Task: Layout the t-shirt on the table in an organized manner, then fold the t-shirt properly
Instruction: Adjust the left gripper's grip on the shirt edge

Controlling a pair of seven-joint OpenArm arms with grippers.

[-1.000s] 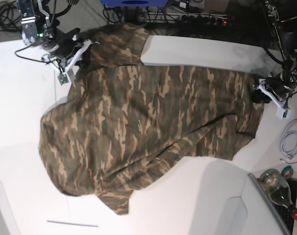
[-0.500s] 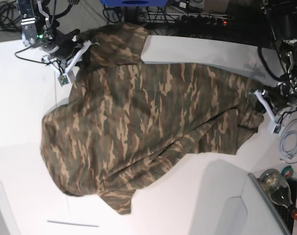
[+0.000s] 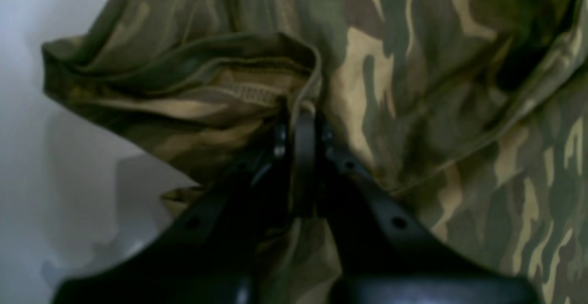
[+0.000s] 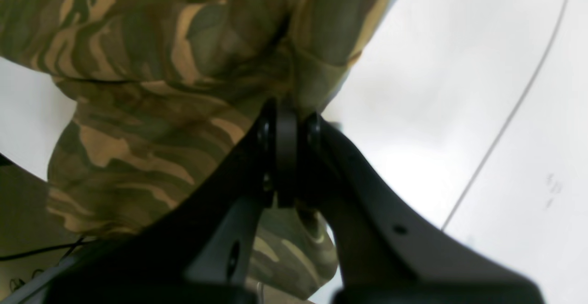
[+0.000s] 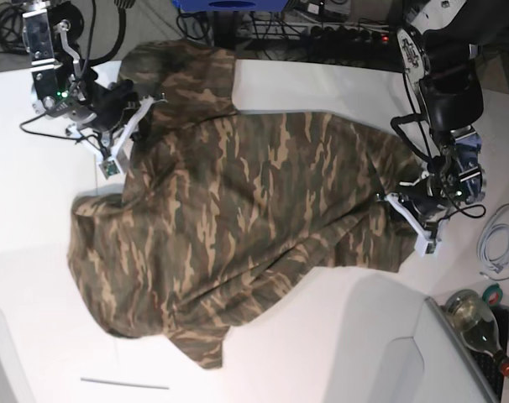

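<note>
T-shirt (image 5: pixel 238 193), 1, lies rumpled, pinched by 2 shut grippers (image 3: pixel 294 143) (image 4: pixel 294 134).

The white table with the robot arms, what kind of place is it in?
Probably a robot workshop or lab: two black-and-silver robot arms reach over a smooth white table with a camouflage cloth t-shirt, and a coiled pale cable lies nearby.

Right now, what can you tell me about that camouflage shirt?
The shirt, soft-looking cloth in olive, brown and tan, lies rumpled and unfolded across the white table. Folds run through it, and one piece juts toward the near side. The left gripper pinches it near one end, the right gripper near the other.
</note>
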